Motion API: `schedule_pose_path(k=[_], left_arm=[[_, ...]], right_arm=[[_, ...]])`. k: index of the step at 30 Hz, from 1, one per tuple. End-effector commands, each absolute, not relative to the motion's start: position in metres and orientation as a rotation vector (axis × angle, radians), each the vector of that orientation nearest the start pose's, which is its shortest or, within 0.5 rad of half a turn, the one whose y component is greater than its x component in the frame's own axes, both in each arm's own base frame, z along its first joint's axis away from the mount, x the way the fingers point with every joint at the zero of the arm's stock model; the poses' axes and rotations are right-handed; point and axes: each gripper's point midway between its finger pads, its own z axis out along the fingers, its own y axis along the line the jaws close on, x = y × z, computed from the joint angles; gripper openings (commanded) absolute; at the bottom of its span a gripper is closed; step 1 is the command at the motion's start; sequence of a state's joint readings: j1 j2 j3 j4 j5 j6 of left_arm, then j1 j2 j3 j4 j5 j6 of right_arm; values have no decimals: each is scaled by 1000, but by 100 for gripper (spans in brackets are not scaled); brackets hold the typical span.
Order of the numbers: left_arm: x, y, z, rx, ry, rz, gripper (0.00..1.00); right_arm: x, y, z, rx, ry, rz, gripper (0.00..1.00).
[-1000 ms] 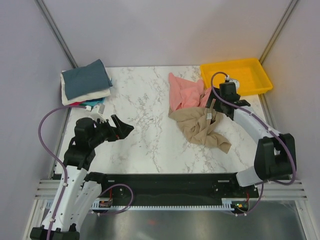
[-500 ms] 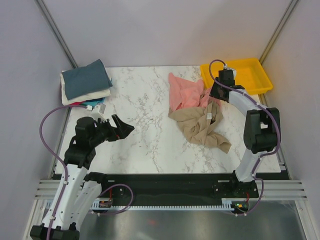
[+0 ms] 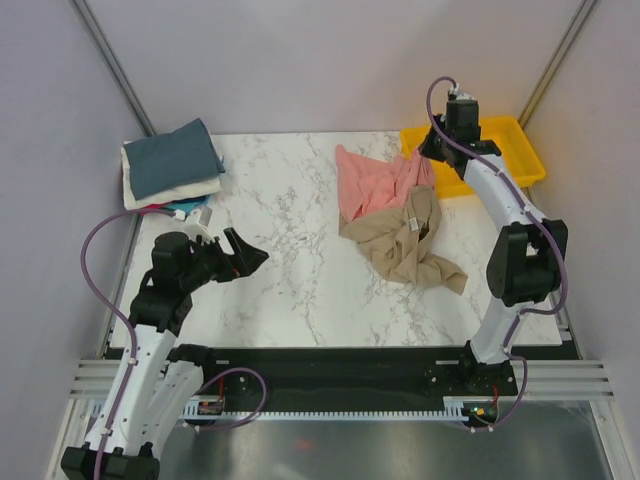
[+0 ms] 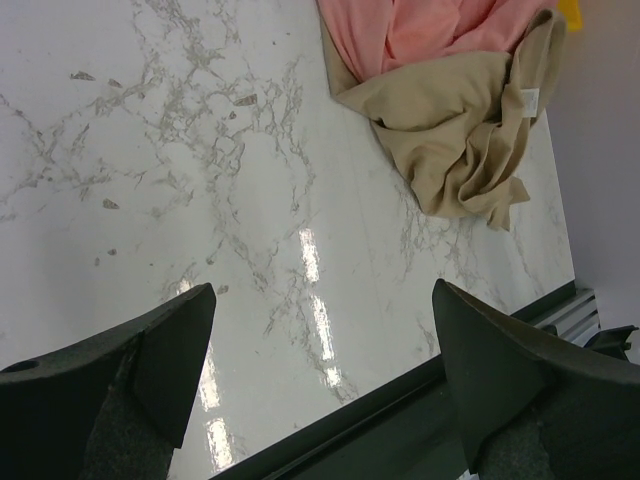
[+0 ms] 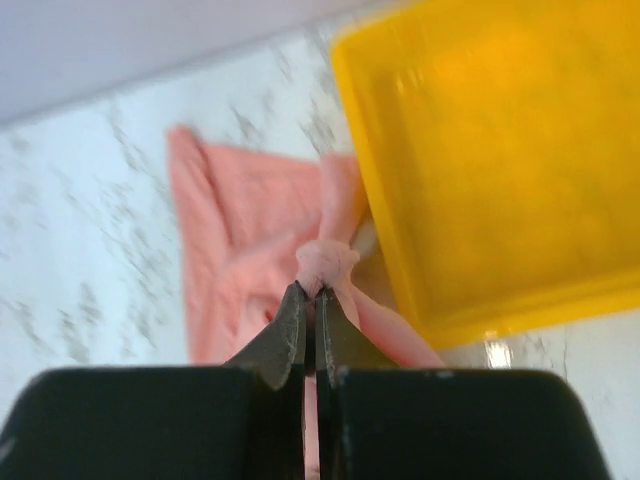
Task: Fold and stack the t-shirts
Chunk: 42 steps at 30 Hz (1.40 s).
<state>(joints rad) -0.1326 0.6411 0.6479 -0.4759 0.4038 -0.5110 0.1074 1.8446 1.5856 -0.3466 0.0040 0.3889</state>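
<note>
I see the marble table (image 3: 290, 200) with most of its middle bare. On its far right part lies the pink shirt (image 3: 368, 188), spread loosely. One bunched fold of it rises to the right claw (image 3: 430, 152), just at the tray's left edge. The tan shirt (image 3: 405, 250) is crumpled on the near side of the pink one, touching and overlapping its near edge. A tan flap with a white label reaches up toward the pinched fold. At the far left corner sits the stack (image 3: 170, 165) of folded shirts. It has slate-blue on top and cream under it, with slivers of red and teal showing at the bottom. It is well apart from both loose shirts. The yellow tray (image 3: 510, 150) sits at the far right corner.

In my right wrist view the right claw (image 5: 308, 292) is pressed together on a knot of pink cloth. The cloth hangs between the fingertips, and the rest of the pink shirt (image 5: 235, 250) drapes down to the table beside the tray (image 5: 480, 170).

The left claw (image 3: 248, 254) hovers over bare marble on the near left, well apart from any shirt. In my left wrist view the left claw (image 4: 322, 295) is spread wide, holding and touching nothing. The tan shirt (image 4: 450, 130) and the pink shirt (image 4: 410, 30) lie far ahead of it.
</note>
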Motion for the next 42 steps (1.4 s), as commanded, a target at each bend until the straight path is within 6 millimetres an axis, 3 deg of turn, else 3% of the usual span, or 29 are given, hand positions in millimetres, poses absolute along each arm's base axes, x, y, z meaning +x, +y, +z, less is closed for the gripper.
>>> schedule_pose_path(k=[1,2,3,5,6,9,11,14,15,17,19,20,22,23,24,25,26,27,29,31,34,35,37,38,39,41,42], left_arm=[[228,-123,219,-96,2033,-845,96],[228,-123,220,-96,2030,-844,96],[228,-123,220,-98,2032,-845,96],[229,-123,218,-99,2036,-845,96],[229,-123,219,-99,2036,-847,96],[228,-124,219,-95,2037,-848,96],[229,-123,219,-97,2030,-843,96],[229,-123,218,-99,2033,-843,96],[229,-123,218,-101,2036,-844,96],[229,-123,218,-100,2036,-845,96],[229,-123,217,-100,2040,-846,96],[229,-123,217,-100,2040,-846,96],[229,-123,218,-102,2038,-846,96],[229,-123,218,-100,2036,-845,96],[229,-123,218,-100,2034,-846,96],[228,-123,219,-95,2030,-845,96],[228,-123,219,-98,2032,-845,96],[228,-123,219,-96,2029,-846,96],[227,-124,220,-91,2027,-850,96],[227,-124,220,-92,2028,-847,96],[228,-123,219,-96,2031,-846,96],[228,-123,218,-98,2034,-844,96],[228,-124,219,-95,2032,-847,96],[228,-124,218,-97,2034,-848,96],[228,-124,218,-98,2035,-848,96],[229,-124,218,-99,2037,-851,96],[229,-124,217,-100,2039,-851,96]], right_arm=[[545,70,395,231,1694,375,0],[546,65,427,234,1622,367,0],[538,51,497,261,1452,334,0],[527,40,556,267,1263,305,0],[510,29,604,284,1100,288,0],[495,15,660,267,907,215,0],[498,8,666,277,885,182,0],[517,0,646,273,933,140,0],[528,-2,623,269,985,102,0],[538,-9,599,285,1034,51,0],[555,-17,554,297,1129,-5,0],[569,-21,518,301,1205,-27,0],[585,-36,469,340,1293,-62,0],[594,-41,432,354,1368,-67,5],[614,-61,386,388,1462,-91,14],[626,-69,356,438,1536,-60,32],[652,-61,292,397,1760,26,79],[657,-76,269,432,1841,47,90],[658,-79,241,472,1954,55,95],[652,-74,247,469,1939,55,96],[628,-55,296,434,1768,109,98],[612,-48,320,415,1713,129,98],[599,-24,335,369,1714,165,98],[587,-3,335,340,1744,190,98],[580,2,333,339,1760,199,98],[567,41,316,278,1818,263,98],[563,70,306,234,1849,297,98]])
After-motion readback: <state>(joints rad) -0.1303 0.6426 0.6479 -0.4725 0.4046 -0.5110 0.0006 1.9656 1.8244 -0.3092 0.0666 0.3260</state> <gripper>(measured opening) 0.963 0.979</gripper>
